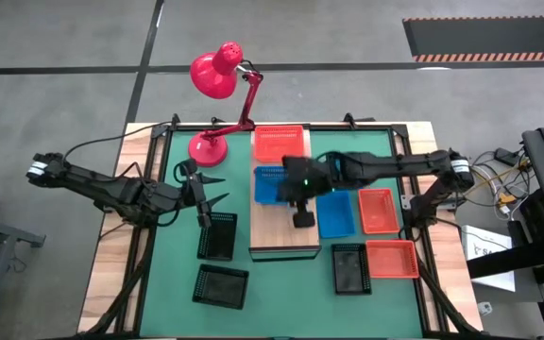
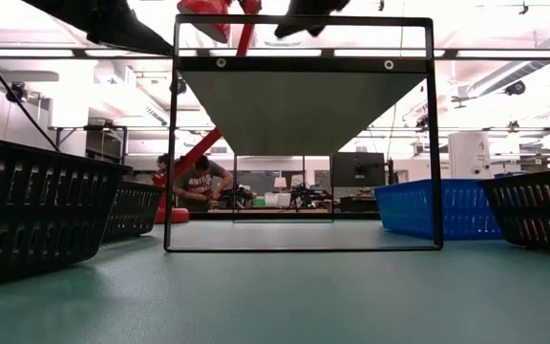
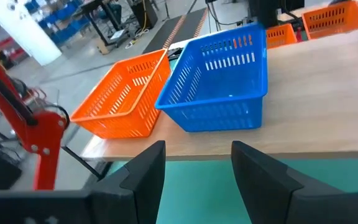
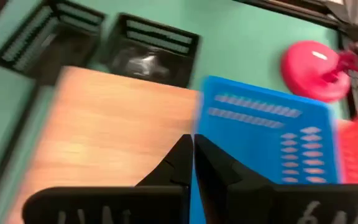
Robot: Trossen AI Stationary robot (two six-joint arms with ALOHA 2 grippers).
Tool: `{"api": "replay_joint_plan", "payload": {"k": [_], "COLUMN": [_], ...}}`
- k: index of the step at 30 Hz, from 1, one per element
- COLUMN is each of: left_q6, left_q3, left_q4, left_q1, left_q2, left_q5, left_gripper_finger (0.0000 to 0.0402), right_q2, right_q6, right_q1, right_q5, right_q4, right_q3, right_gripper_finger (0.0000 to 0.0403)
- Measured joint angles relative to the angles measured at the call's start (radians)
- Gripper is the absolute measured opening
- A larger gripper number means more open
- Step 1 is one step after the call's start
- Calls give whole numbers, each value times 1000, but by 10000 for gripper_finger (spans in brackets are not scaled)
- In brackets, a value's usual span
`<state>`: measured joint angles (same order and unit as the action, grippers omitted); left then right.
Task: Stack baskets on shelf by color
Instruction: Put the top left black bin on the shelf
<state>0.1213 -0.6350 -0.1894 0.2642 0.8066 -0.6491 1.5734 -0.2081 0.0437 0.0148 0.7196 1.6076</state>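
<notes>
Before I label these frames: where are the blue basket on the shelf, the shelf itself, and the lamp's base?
blue basket (image 3: 219,81), left wrist view, on its mesh side wall.
shelf (image 1: 277,231), high view, on its bare wood.
lamp base (image 1: 207,149), high view, on the round red foot.

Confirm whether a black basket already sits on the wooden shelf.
No. In the high view the shelf carries only a red-orange basket and a blue basket.

Left claw (image 1: 217,200) gapes wide; right claw (image 1: 302,215) is pinched closed.
</notes>
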Motion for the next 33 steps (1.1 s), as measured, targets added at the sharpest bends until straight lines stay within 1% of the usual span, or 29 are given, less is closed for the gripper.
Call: {"api": "replay_joint_plan", "payload": {"k": [3,5,6,8,10,12,14,16,18,20,24,28,33], "left_q6": [-111,-235,-317,-538,-788,-1012,-1164,-1263,-1322,-1341,-1340,-1350,-1401], "left_q3": [-2,-13,-28,-68,-115,-142,-157,-180,-199,-214,-227,-225,-224], "left_q4": [-4,-22,-62,-221,-428,-591,-714,-787,-839,-866,-872,-870,-866], "left_q1": [-1,-7,-13,-16,-16,-5,6,7,9,11,11,11,14], "left_q2": [20,35,45,68,103,149,199,249,290,328,378,404,449], "left_q5": [0,-14,-29,-50,-35,-13,52,158,282,355,424,515,538], "left_gripper_finger": [169,169,169,165,157,145,131,119,111,110,120,148,194], "right_q2": [-1,-1,-1,-9,-19,-34,-55,-82,-118,-159,-253,-350,-450], "right_q6": [-1,3,9,39,69,99,116,128,141,148,135,122,64], "right_q1": [65,110,133,179,217,254,278,292,301,304,303,305,306], "right_q5": [-40,-79,-109,-172,-214,-244,-251,-253,-265,-288,-304,-304,-303], "right_q4": [7,33,56,102,140,160,164,164,158,140,10,-117,-309], "right_q3": [-8,-10,-11,-13,-19,-32,-58,-92,-133,-183,-313,-440,-589], "right_gripper_finger": [9,8,8,8,8,8,8,8,8,8,8,8,8]}}
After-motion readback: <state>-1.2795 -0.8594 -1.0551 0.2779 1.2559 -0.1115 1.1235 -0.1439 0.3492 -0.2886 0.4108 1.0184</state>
